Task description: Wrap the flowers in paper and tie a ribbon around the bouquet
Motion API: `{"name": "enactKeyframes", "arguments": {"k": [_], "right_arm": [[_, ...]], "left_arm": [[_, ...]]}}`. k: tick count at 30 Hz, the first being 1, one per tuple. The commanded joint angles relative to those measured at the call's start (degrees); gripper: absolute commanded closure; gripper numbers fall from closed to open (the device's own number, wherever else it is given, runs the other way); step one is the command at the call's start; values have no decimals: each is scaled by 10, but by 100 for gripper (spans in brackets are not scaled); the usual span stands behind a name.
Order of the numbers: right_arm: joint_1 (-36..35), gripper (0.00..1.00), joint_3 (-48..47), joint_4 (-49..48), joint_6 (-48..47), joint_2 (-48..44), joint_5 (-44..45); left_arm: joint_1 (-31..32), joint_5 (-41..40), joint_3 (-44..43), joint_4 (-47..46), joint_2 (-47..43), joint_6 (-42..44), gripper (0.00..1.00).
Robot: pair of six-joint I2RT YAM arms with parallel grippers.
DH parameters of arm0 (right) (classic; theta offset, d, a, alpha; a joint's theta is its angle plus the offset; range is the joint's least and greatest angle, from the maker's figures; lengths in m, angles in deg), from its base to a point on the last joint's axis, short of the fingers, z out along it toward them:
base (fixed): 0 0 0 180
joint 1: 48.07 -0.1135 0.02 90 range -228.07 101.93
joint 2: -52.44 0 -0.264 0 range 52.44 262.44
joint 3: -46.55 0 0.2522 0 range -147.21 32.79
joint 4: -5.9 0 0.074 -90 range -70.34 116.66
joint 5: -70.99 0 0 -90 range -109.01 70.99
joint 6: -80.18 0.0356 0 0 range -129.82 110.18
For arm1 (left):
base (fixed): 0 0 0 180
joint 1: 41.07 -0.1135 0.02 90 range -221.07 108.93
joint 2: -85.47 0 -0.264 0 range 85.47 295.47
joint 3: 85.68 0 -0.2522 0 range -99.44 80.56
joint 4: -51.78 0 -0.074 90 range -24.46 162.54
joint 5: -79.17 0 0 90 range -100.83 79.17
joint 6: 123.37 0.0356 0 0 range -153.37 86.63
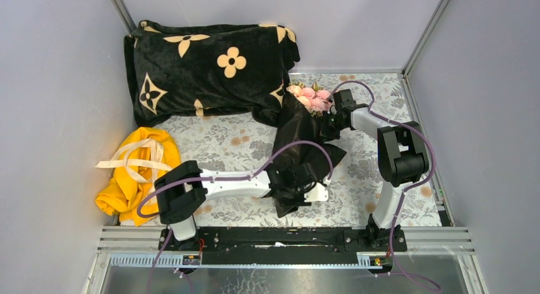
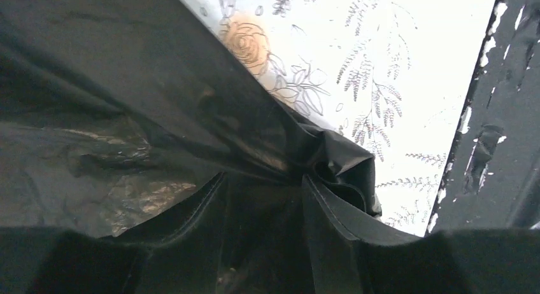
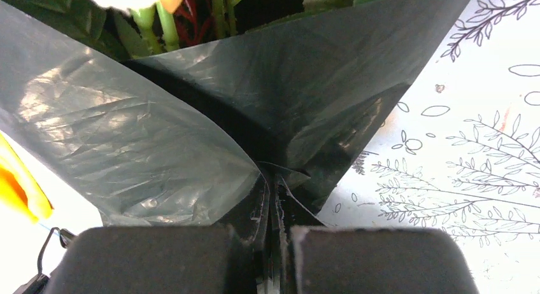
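At the middle of the flower-patterned table cover lies the bouquet, its narrow end pointing toward 6 o'clock and its head toward 1 o'clock. The flowers, pale pink roses, poke out of that far end, just beside the near corner of a black blanket with tan flower marks that fills the 11 o'clock corner. The paper, black and crinkled, is folded round the stems in loose overlapping flaps. The right gripper reaches in from 3 o'clock, just below the roses, and its wrist view shows the two fingers pressed together with a thin fold of the paper pinched between them, green stems showing above the fold. The left gripper sits at the bouquet's lower end, toward 6 o'clock; in its wrist view gathered folds of paper run down between the dark fingers, but whether they clamp the paper I cannot tell. The ribbon lies well apart at 9 o'clock, looped over a yellow cloth.
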Motion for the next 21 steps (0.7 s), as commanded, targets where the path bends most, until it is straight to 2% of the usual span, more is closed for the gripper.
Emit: {"name": "enactKeyframes", "arguments": {"k": [1, 6, 12, 17, 19, 21], "right_arm": [[0, 100, -30, -14, 3, 3, 34], [0, 100, -34, -8, -1, 6, 42], [0, 100, -30, -7, -1, 5, 45], [0, 100, -27, -2, -2, -2, 49], [1, 100, -27, -1, -2, -3, 50], [0, 100, -28, 0, -2, -3, 49]], "left_arm": [[36, -16, 54, -28, -4, 20, 45], [70, -12, 73, 10, -23, 16, 37], [124, 25, -42, 150, -40, -12, 27], [113, 25, -100, 227, -58, 16, 26], [77, 20, -96, 224, -67, 28, 30], [36, 16, -88, 202, -69, 28, 48]]}}
